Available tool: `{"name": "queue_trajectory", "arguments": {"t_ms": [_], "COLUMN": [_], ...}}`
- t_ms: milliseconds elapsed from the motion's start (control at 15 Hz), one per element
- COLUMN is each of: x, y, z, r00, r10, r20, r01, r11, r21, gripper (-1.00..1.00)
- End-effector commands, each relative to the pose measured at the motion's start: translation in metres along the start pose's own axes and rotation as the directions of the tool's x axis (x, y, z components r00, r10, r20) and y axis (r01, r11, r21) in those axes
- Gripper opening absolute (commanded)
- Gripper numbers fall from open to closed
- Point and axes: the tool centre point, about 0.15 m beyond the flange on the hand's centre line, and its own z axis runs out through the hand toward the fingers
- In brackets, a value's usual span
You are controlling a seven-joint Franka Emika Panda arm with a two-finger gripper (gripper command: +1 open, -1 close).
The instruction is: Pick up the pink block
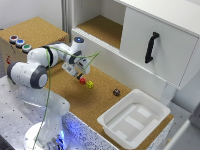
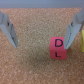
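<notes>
The gripper (image 2: pixel 42 31) hovers low over the cork desk (image 1: pixel 100 102), jaws wide and empty; the pink block (image 2: pixel 58 48) sits on the desk below them, nearer to one finger; a yellow block (image 1: pixel 90 84) lies just beside it.

- Pink block (image 2: pixel 58 48) on cork surface (image 2: pixel 35 30), dark letters on its face.
- Gripper (image 2: pixel 42 31) spread wide; one finger (image 2: pixel 9 31) well apart from block, the other (image 2: pixel 75 31) above its edge.
- Yellow sliver (image 2: pixel 82 45) at frame edge, beyond that finger.
</notes>
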Motion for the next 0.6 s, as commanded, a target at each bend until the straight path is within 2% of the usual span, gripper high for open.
{"name": "queue_trajectory", "arguments": {"t_ms": [0, 333, 533], "x": [0.036, 0.04, 0.035], "y": [0.01, 0.027, 0.033], "z": [0.034, 0.024, 0.026], "r00": [0.998, 0.998, 0.997], "r10": [0.007, -0.02, -0.019], "r20": [0.062, 0.054, 0.071], "r01": [-0.003, 0.025, 0.025], "r11": [0.998, 0.995, 0.996], "r21": [-0.058, -0.093, -0.084], "gripper": [1.0, 1.0, 1.0]}}
